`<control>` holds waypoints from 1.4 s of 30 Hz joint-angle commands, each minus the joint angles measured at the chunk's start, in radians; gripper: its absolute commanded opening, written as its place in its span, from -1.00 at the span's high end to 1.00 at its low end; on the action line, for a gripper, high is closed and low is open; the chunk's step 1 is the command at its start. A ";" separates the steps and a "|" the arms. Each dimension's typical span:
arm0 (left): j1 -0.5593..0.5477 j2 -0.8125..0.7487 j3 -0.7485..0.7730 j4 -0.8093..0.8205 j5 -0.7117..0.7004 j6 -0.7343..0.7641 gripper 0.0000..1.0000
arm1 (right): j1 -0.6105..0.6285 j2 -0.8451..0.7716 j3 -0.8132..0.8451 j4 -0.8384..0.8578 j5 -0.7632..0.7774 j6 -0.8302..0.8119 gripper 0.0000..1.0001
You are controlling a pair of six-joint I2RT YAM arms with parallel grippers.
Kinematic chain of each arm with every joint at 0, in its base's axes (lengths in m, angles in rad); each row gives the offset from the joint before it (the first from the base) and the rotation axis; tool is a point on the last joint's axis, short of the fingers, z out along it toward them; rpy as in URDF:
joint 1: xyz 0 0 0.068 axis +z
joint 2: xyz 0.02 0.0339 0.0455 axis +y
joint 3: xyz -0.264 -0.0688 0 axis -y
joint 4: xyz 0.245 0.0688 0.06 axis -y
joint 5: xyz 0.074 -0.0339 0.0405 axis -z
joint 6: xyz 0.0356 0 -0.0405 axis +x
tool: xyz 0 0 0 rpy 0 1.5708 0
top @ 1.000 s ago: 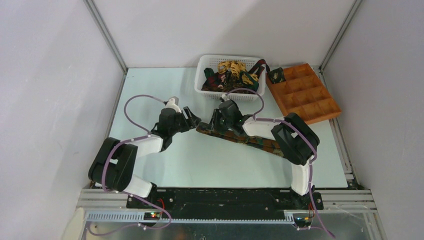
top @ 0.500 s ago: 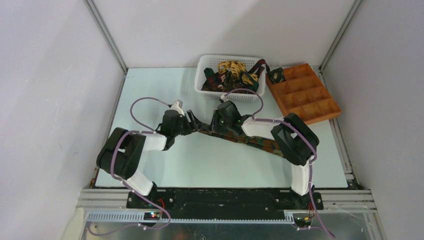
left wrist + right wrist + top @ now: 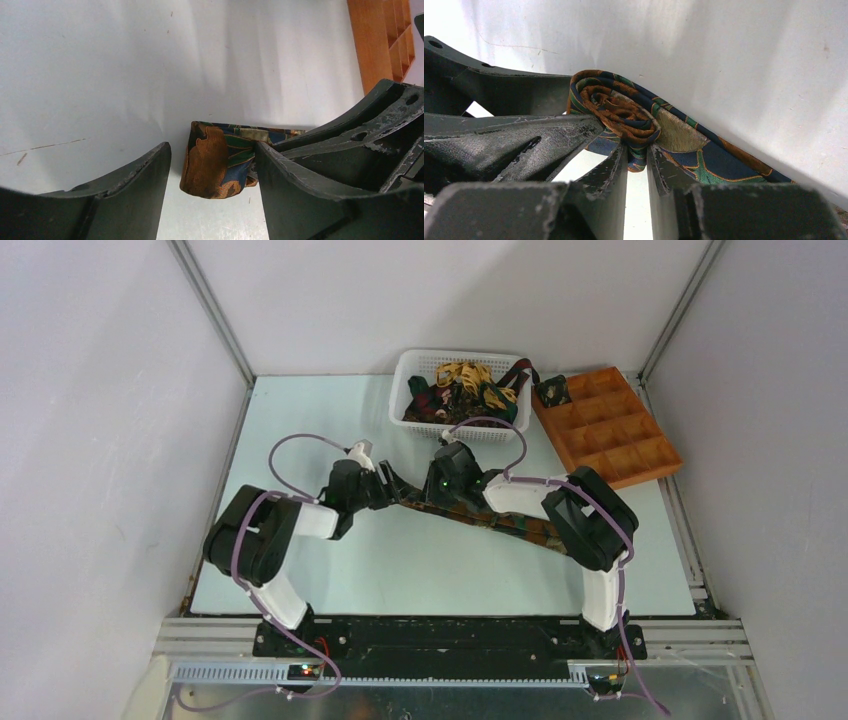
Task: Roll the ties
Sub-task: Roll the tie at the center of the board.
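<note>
A dark green, brown and orange patterned tie lies slantwise across the table. Its left end is wound into a small coil. My right gripper is shut on the coil's lower fabric and pinches it between both jaws. My left gripper is open, and the coil stands between its fingers. The coil touches the right finger and is apart from the left one. In the top view the left gripper and the right gripper meet at the tie's left end.
A white basket at the back holds several more ties, yellow-gold and dark ones. To its right lies an orange-brown compartment tray with one small dark rolled tie in its far-left cell.
My left arm has swung right, so its open fingers now flank the coil. The right jaws have narrowed onto the coil's fabric. The tie's long part has stayed put.
</note>
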 commanded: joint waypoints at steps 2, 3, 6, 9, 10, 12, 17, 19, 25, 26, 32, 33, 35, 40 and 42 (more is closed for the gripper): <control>-0.013 0.025 0.026 0.044 0.043 -0.011 -0.35 | -0.007 0.002 0.021 -0.042 0.043 -0.021 0.57; -0.017 0.027 0.025 0.048 0.043 -0.012 -0.34 | -0.008 0.002 0.022 -0.043 0.043 -0.020 0.57; -0.019 0.031 0.017 0.062 0.048 -0.018 -0.29 | -0.010 0.002 0.021 -0.045 0.046 -0.020 0.57; -0.023 0.032 0.012 0.070 0.058 -0.024 -0.27 | -0.011 0.004 0.021 -0.043 0.046 -0.019 0.58; -0.024 0.032 0.009 0.075 0.059 -0.027 -0.27 | -0.012 0.005 0.022 -0.043 0.046 -0.019 0.58; -0.027 0.033 0.005 0.082 0.060 -0.032 -0.25 | -0.012 0.006 0.021 -0.041 0.045 -0.018 0.58; -0.032 0.031 -0.003 0.092 0.062 -0.044 -0.09 | -0.012 0.006 0.022 -0.040 0.047 -0.017 0.57; -0.033 0.029 0.001 0.090 0.065 -0.046 -0.05 | -0.011 0.006 0.022 -0.039 0.046 -0.016 0.58; -0.042 0.007 0.004 0.069 0.061 -0.041 0.12 | -0.012 0.001 0.021 -0.038 0.049 -0.016 0.57; -0.043 0.000 0.006 0.058 0.056 -0.038 0.13 | -0.011 -0.001 0.022 -0.038 0.050 -0.016 0.57; -0.058 -0.042 0.036 -0.058 0.002 0.012 0.17 | -0.014 -0.061 0.021 -0.029 0.051 -0.055 0.33; -0.061 -0.049 0.043 -0.089 -0.013 0.025 0.17 | -0.015 -0.072 0.020 -0.030 0.056 -0.060 0.26; -0.069 -0.069 0.054 -0.127 -0.035 0.043 0.17 | -0.019 -0.134 0.013 -0.031 0.061 -0.073 0.17; -0.092 -0.120 0.076 -0.210 -0.082 0.091 0.18 | -0.047 -0.260 -0.055 -0.033 0.066 -0.089 0.06; -0.108 -0.137 0.093 -0.277 -0.112 0.119 0.19 | -0.060 -0.313 -0.093 -0.033 0.094 -0.091 0.05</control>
